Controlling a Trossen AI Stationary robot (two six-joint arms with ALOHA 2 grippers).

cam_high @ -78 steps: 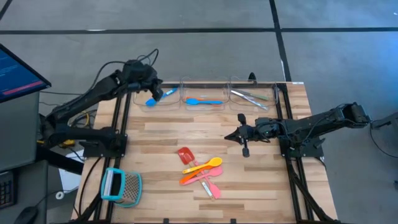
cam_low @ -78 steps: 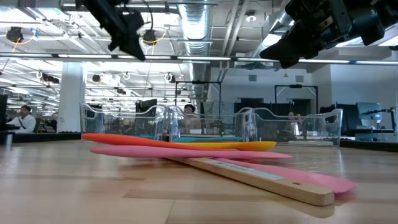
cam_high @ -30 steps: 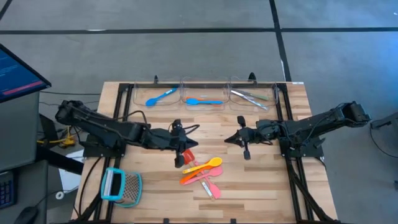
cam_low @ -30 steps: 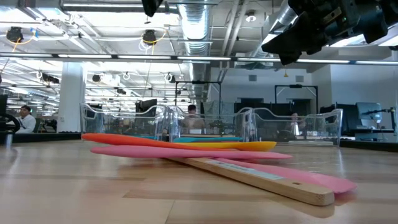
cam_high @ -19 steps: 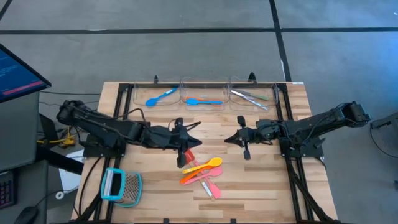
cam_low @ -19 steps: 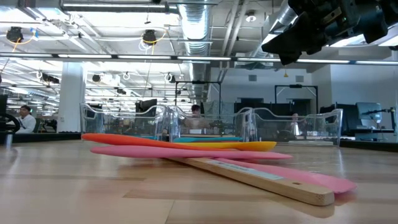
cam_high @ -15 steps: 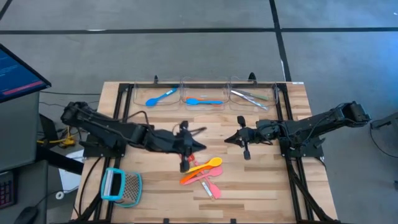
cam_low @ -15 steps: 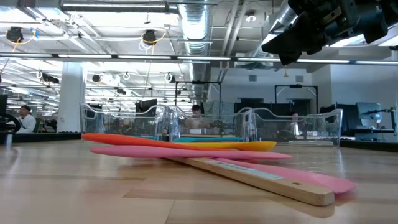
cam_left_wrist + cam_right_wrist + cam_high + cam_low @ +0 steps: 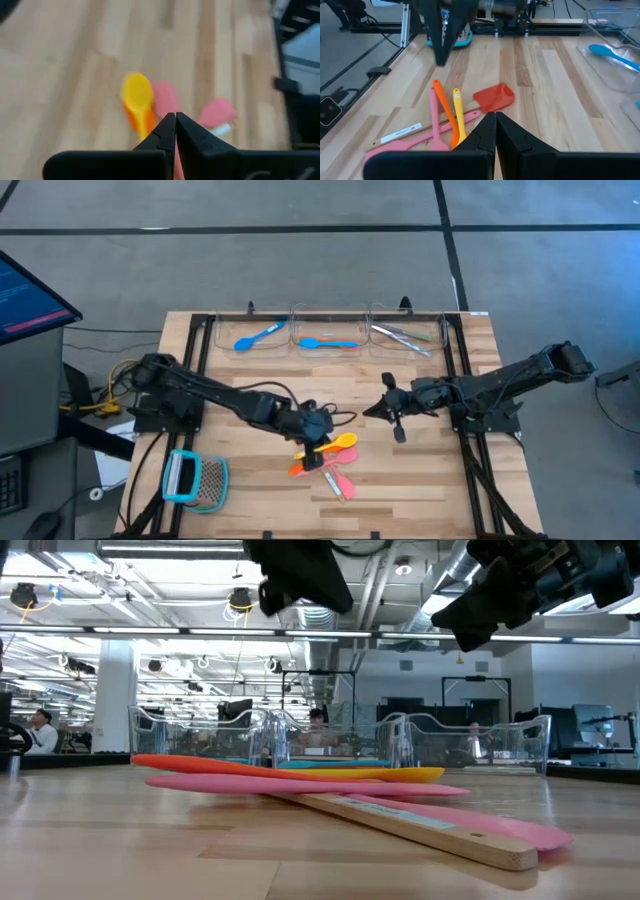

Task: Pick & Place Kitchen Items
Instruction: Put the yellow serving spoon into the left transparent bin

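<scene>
A heap of kitchen items lies mid-table: a yellow spoon point(image 9: 337, 443), an orange spoon point(image 9: 304, 468) and pink spatulas point(image 9: 342, 477), one crossing another. A red-headed spatula point(image 9: 493, 97) lies flat beside them; in the high view my left arm covers it. My left gripper point(image 9: 322, 430) hangs shut above the heap's far left side, tipped downward, touching nothing; its wrist view shows the yellow spoon point(image 9: 137, 95) just past the fingertips. My right gripper point(image 9: 396, 423) waits shut above the table, right of the heap.
Three clear bins stand along the far edge: two with a blue spoon each point(image 9: 258, 335) point(image 9: 326, 342), one with silvery metal pieces point(image 9: 402, 336). A teal-framed mesh tool point(image 9: 194, 480) lies near the front left corner. Bare wood shows between heap and bins.
My left gripper has gone toward the table's right edge and down, tipping its fingers more steeply, from near the left clear bin to over the heap. It has stayed shut. The utensils have not moved.
</scene>
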